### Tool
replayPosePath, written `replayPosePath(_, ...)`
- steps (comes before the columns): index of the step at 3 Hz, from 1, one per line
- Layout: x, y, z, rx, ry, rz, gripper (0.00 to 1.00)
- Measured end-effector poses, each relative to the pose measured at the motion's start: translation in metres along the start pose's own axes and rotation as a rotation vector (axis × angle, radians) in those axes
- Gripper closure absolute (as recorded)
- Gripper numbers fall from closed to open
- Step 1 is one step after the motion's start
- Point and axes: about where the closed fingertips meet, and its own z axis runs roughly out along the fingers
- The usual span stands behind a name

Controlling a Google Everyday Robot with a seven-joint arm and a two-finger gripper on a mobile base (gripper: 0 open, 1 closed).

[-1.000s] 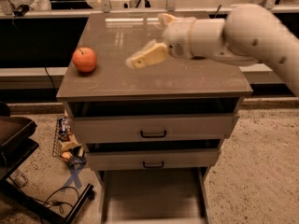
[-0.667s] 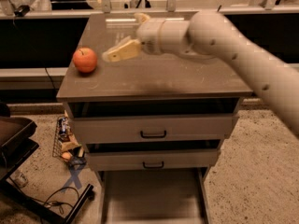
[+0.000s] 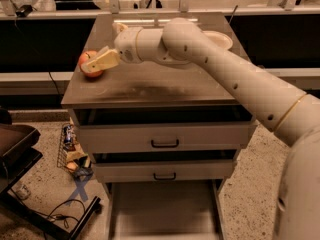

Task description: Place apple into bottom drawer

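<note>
The red-orange apple (image 3: 85, 58) sits on the grey cabinet top (image 3: 150, 86) near its left edge. My gripper (image 3: 98, 63) has reached across from the right and is at the apple, partly covering its front. The apple rests on the top and is not lifted. The bottom drawer (image 3: 162, 209) is pulled out below, and its plain grey floor shows nothing in it.
The two upper drawers (image 3: 165, 136) are shut, with black handles. A white dish (image 3: 220, 39) lies at the back right of the top, partly behind my arm. A dark cart (image 3: 20, 154), cables and small litter (image 3: 72, 154) are on the floor at the left.
My gripper has swung left across the cabinet top, from its middle to the apple. The apple has not moved.
</note>
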Motion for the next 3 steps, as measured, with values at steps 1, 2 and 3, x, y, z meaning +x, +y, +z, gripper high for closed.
replayPosePath(1,0.018,0.010,0.036,-0.048,0.020,0.017,0.00)
replayPosePath(2,0.038,0.020,0.060,-0.084,0.024,0.049,0.00)
replayPosePath(3,0.054,0.031,0.075,-0.106,0.014,0.069,0.18)
